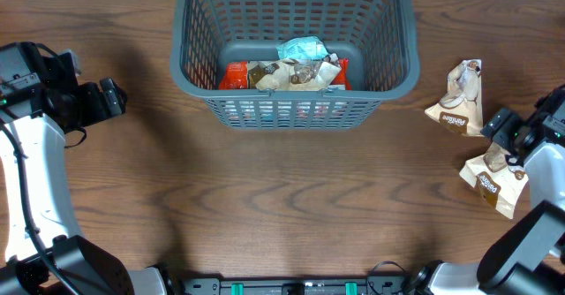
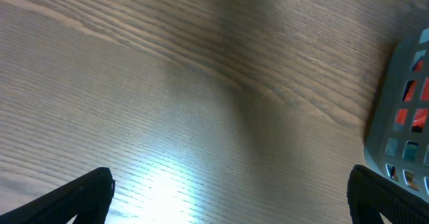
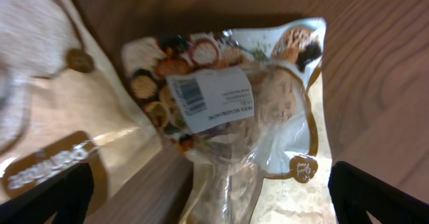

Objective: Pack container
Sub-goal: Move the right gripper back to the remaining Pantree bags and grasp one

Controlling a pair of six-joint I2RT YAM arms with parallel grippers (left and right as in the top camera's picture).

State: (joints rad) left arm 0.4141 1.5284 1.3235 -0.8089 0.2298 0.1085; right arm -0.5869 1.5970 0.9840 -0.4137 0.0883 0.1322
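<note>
**A:** Where does the overhead view sit?

**B:** Straight above the table (image 1: 282, 207), looking down. It is far enough off to take in both arms and most of the container (image 1: 291, 111) at the top of the frame.

**A:** And the left wrist?

**B:** Close over bare wood, at a slant. The left gripper (image 2: 231, 200) shows only as two dark fingertips (image 2: 87, 194) in the bottom corners. The container's slotted wall cuts in at the right edge, and that wall is what it shares with the overhead.

**A:** The right wrist?

**B:** Very near, pointing down on two snack packets (image 3: 231, 117), with the right gripper (image 3: 214, 207) in the bottom corners. The overhead shows the same packets at the table's right side.
</note>
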